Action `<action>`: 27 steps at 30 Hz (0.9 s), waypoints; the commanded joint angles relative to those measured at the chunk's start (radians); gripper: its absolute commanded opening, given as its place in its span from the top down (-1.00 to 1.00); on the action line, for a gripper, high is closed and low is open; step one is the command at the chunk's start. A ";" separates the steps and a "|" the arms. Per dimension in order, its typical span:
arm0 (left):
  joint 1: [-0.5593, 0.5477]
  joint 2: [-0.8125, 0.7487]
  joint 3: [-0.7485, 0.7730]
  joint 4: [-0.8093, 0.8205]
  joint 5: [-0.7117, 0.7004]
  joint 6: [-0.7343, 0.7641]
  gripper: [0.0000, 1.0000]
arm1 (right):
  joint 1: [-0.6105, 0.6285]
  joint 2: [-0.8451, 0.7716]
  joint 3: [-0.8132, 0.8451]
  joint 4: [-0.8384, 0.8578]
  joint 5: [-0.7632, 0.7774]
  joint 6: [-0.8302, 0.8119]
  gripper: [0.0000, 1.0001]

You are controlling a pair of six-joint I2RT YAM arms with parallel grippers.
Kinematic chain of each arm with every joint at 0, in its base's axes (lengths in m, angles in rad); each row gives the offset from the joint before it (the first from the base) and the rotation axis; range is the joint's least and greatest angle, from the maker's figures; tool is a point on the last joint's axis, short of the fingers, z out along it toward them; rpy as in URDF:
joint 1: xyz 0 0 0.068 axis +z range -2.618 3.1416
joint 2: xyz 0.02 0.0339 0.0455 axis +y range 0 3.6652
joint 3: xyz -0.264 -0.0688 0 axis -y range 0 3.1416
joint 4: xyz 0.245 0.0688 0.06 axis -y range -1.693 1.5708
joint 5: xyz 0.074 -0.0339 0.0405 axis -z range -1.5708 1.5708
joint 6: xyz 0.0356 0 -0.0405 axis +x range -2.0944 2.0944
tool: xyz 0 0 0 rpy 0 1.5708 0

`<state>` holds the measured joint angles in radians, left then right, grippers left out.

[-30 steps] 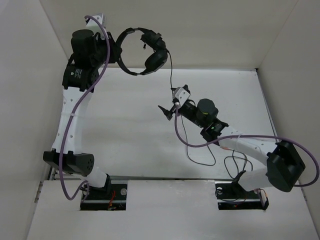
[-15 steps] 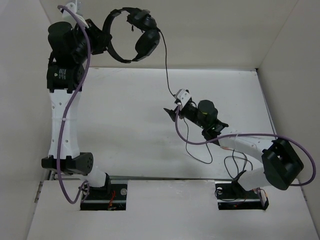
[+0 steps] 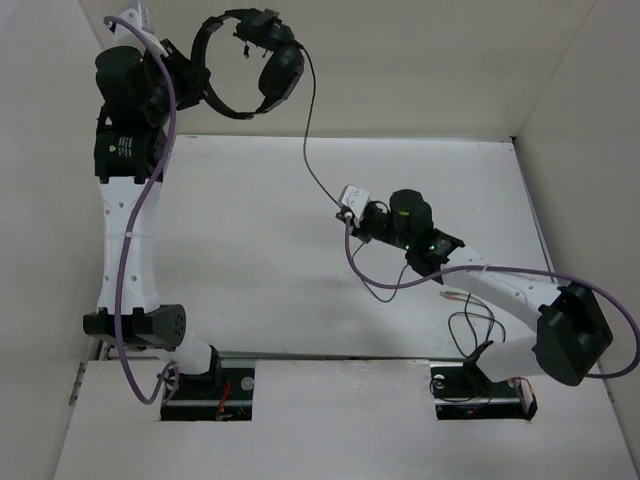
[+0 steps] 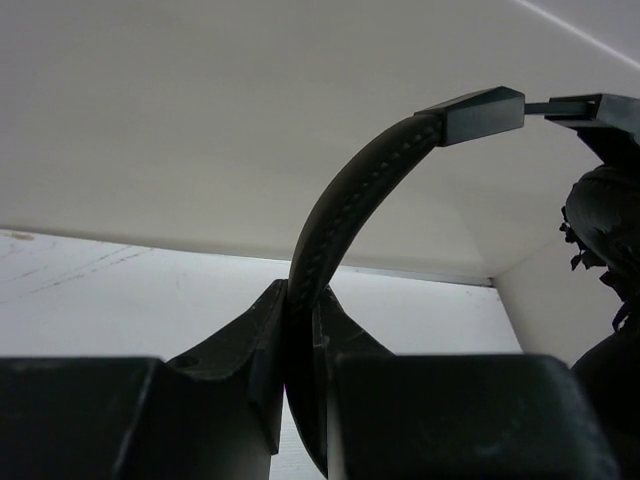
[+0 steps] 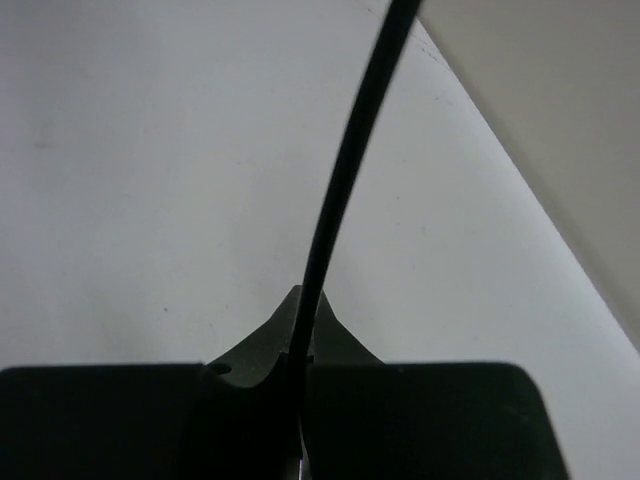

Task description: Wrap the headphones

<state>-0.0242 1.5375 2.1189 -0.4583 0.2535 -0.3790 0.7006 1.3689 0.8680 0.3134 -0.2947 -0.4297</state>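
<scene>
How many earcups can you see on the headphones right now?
2. In the top view, the upper earcup sits just above the lower earcup, both aloft on the headband in the left gripper.

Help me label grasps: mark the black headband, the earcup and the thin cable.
Black stitched headband [image 4: 340,215]: left wrist view, mid-arch.
Black padded earcup [image 3: 280,72]: top external view, outer shell.
Thin black cable [image 5: 340,180]: right wrist view, middle stretch.
</scene>
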 commanded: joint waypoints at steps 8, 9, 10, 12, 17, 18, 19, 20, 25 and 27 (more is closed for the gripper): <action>-0.186 0.030 -0.244 0.150 -0.439 0.236 1.00 | 0.033 -0.048 0.393 -0.606 0.360 -0.964 1.00; -0.202 0.038 -0.260 0.159 -0.456 0.261 1.00 | 0.029 -0.045 0.417 -0.596 0.411 -1.063 1.00; -0.220 0.045 -0.273 0.164 -0.474 0.281 1.00 | 0.023 -0.044 0.436 -0.582 0.433 -1.111 1.00; -0.253 0.061 -0.303 0.168 -0.499 0.319 1.00 | -0.008 -0.039 0.500 -0.531 0.454 -1.184 1.00; -0.341 0.079 -0.391 0.171 -0.508 0.383 1.00 | -0.010 -0.034 0.600 -0.430 0.425 -1.247 1.00; -0.361 0.082 -0.407 0.171 -0.510 0.393 1.00 | -0.010 -0.033 0.606 -0.377 0.413 -1.262 1.00; -0.378 0.084 -0.421 0.171 -0.507 0.406 1.00 | -0.008 -0.030 0.606 -0.332 0.404 -1.276 1.00; -0.403 0.085 -0.442 0.170 -0.508 0.419 1.00 | -0.013 -0.027 0.609 -0.286 0.393 -1.293 1.00; -0.499 0.056 -0.528 0.173 -0.499 0.451 1.00 | -0.058 -0.005 0.634 -0.224 0.353 -1.296 1.00; -0.536 0.032 -0.551 0.173 -0.479 0.472 1.00 | -0.092 -0.002 0.622 -0.215 0.336 -1.285 1.00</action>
<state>-0.5209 1.6447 1.5814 -0.3603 -0.2398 0.0593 0.6510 1.3544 1.4597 0.0086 0.0658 -1.6951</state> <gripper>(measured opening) 0.097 0.022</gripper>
